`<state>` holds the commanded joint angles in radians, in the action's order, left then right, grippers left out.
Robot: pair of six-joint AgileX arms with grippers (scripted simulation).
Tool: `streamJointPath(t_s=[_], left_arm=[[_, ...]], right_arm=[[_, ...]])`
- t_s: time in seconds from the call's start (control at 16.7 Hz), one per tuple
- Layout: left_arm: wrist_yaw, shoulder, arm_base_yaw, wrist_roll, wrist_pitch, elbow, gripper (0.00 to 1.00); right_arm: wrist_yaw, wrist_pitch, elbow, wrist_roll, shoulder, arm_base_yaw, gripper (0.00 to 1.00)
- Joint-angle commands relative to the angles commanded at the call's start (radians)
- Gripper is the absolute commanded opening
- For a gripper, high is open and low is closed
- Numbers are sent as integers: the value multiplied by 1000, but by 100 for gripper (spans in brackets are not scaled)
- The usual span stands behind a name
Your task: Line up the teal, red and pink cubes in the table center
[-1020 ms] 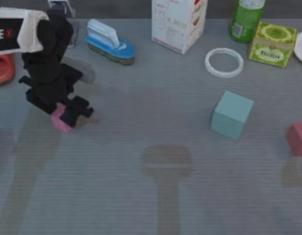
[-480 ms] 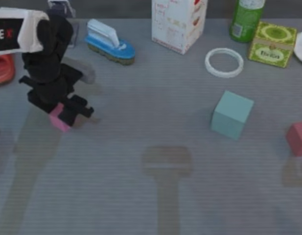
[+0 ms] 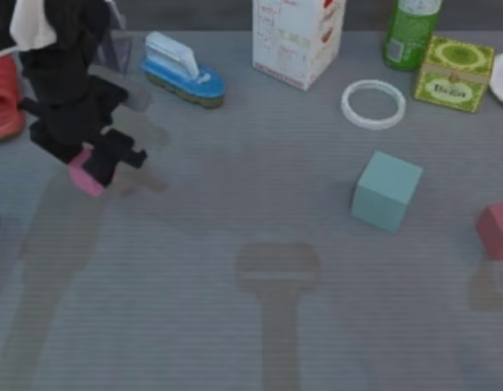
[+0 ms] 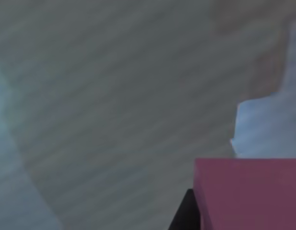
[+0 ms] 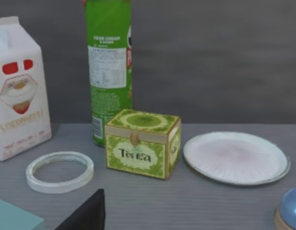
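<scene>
The left end effector (image 3: 94, 165) is holding the small pink cube (image 3: 82, 176) between its two black fingers, near the left side of the desk (image 3: 235, 342). In the left wrist view the pink cube (image 4: 248, 194) is sitting right by a dark finger, with the ribbed grey top below it. I think the cube is up off the desk a little, because its shadow is lying apart from it.

The pink cube is looking light and hard, with flat dull sides and sharp corners. It is not shiny, so I think it is not slipping easily. Flat sides are good to pinch, one finger on each opposite side, near the middle.

The teal cube (image 3: 386, 191) is the biggest. It is sitting right of the middle of the desk, turned a bit. It is plain and dull too, and the fingers are needing to open wide for it. The red cube (image 3: 498, 230) is sitting at the far right edge, partly cut off.

At the back a white ring (image 3: 373, 103), a green printed box (image 3: 454, 73), a white carton (image 3: 298, 37) and a blue brush (image 3: 184, 72) are standing well away.

The right arm is not showing in the top view, and I cannot tell how its end effector is set.
</scene>
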<state>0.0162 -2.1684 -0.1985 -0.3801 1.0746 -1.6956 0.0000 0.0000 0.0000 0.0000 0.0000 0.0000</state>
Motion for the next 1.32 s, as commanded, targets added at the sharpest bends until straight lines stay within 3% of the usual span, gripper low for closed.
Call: streamJointPath(t_s=[0.42,0.66,0.9,1.32], left_arm=[[-1,21,-2,1,55,-39,0],[-5,-17,-76,110,86,-104,0],[-13,-85,-230,369,150,-223,0],[-27,-208,-565,1012,280,-444,0]], right_arm=[[0,0,0,0,0,0,100],[0,0,0,0,0,0,100],[0,0,0,0,0,0,100],[0,0,0,0,0,0,100]])
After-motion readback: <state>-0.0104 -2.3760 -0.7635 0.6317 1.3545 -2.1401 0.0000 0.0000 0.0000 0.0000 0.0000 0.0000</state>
